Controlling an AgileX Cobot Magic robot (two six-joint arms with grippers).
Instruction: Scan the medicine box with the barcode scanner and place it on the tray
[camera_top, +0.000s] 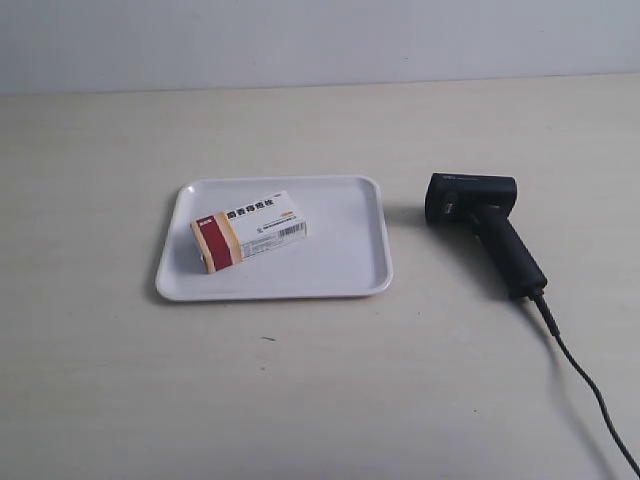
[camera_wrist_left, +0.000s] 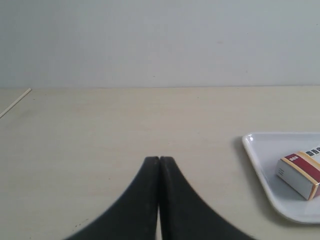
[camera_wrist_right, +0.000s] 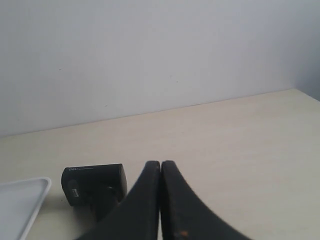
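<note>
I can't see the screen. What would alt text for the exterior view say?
A medicine box lies in a white tray on a pale table. Beside the tray, apart from it, lies a black barcode scanner, cable trailing away. No arms visible.

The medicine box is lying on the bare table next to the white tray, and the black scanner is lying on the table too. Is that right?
Not quite. The medicine box is lying inside the tray, not on the bare table next to it. The exterior view shows this clearly, and the left wrist view agrees. The rest is right: the scanner is lying on the table, beside the tray.
</note>
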